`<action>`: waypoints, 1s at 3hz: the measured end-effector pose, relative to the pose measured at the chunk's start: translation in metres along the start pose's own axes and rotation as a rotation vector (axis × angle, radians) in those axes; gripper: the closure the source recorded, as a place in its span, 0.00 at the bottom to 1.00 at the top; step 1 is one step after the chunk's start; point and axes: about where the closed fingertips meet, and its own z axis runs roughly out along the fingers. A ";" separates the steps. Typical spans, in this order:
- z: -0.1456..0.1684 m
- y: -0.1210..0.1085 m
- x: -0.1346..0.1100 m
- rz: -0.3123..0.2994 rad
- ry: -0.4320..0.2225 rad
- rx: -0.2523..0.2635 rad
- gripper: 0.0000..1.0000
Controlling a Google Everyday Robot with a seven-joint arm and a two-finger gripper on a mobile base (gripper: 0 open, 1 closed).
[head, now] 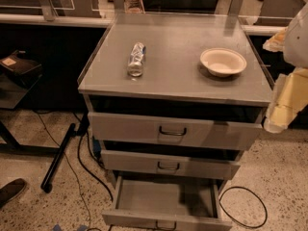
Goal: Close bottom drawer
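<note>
The bottom drawer [166, 220] is the lowest of three grey drawers in the metal cabinet [173, 88]. It is pulled far out toward me and its inside looks empty. Its small dark loop handle [165, 224] sits at the centre of the front, at the lower edge of the view. My gripper [281, 105] shows as white and yellowish parts at the right edge, beside the cabinet's top right corner, well above the bottom drawer and not touching it.
The top drawer [173, 131] and middle drawer [168, 165] stand slightly out. A silver metal can [136, 59] and a white bowl [223, 61] lie on the cabinet top. Cables [243, 208], a black pole [58, 158] and a shoe [12, 190] are on the floor.
</note>
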 end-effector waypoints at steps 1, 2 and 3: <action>0.000 0.000 0.000 0.000 0.000 0.000 0.00; 0.000 0.000 0.000 0.000 0.000 0.000 0.14; 0.000 0.000 0.000 0.000 0.000 0.000 0.37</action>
